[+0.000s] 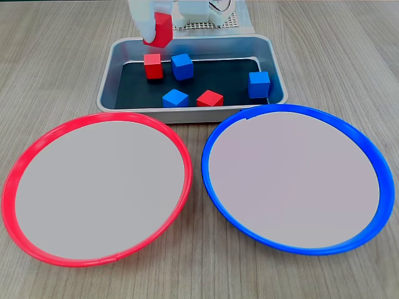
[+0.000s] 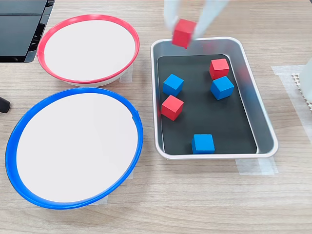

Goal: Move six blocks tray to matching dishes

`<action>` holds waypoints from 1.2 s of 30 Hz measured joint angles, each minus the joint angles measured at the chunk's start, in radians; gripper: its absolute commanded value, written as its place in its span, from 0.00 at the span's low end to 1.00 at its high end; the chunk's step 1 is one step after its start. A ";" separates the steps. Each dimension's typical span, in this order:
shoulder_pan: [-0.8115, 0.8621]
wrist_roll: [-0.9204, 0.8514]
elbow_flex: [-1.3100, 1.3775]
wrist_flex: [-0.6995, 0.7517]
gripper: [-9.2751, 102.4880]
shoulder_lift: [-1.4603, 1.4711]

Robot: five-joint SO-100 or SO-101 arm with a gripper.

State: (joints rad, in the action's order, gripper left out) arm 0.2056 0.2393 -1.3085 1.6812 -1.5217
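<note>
The end effector (image 1: 159,31) pinches one red block (image 2: 184,32), lifted above the tray (image 2: 265,126) near its far rim in a fixed view. Five blocks lie on the tray floor: two red (image 1: 153,65) (image 1: 210,98), three blue (image 1: 182,66) (image 1: 175,98) (image 1: 259,85). The red dish (image 1: 37,146) and the blue dish (image 1: 293,112) hold nothing, so no block is delivered yet and all six remain. The lifted block looks clear of the tray's rim, and the wooden surface (image 1: 56,56) toward the red dish lies open.
</note>
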 measured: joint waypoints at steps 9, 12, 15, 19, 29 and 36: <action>-0.021 0.055 0.124 -0.465 0.09 0.301; -0.015 0.038 0.130 -0.497 0.20 0.348; -0.015 0.038 0.137 -0.492 0.38 0.368; -0.003 0.037 0.126 -0.426 0.26 0.360; -0.044 -0.184 -0.278 -0.069 0.15 -0.106; -0.072 -0.020 -0.529 -0.178 0.26 -0.140</action>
State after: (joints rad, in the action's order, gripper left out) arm 0.1335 0.2194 -1.8377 1.5033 -1.6613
